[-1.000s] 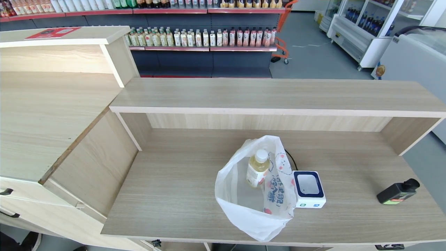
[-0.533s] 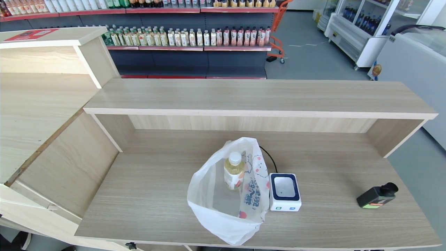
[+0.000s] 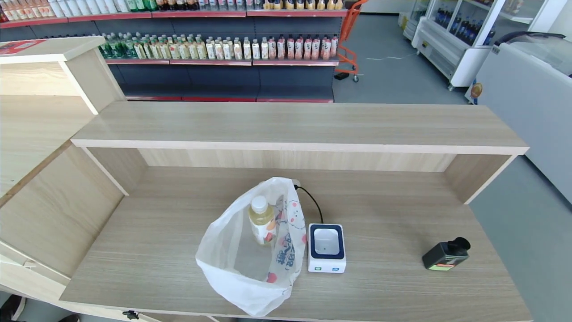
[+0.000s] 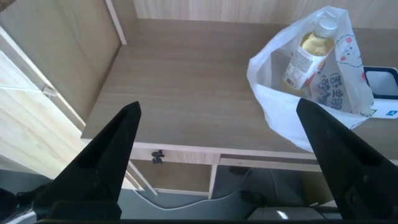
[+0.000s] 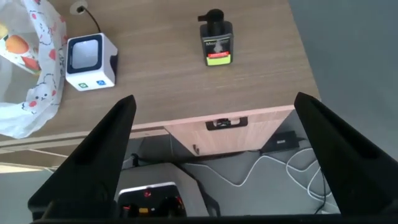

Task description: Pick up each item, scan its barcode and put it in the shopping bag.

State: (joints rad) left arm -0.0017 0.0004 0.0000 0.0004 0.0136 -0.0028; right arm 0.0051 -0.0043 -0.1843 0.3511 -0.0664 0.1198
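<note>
The black pump bottle (image 3: 445, 256) lies on the counter (image 3: 393, 286), well to the right of the scanner (image 3: 326, 248). A yellow drink bottle (image 3: 262, 220) already stands in the shopping bag (image 3: 250, 293), so I think the black one is next. The right gripper (image 5: 214, 102) is wide open and empty. It hangs by the counter's near edge, with the bottle ahead of it, so it must reach out. The left gripper (image 4: 217, 106) is open and empty too.
</note>
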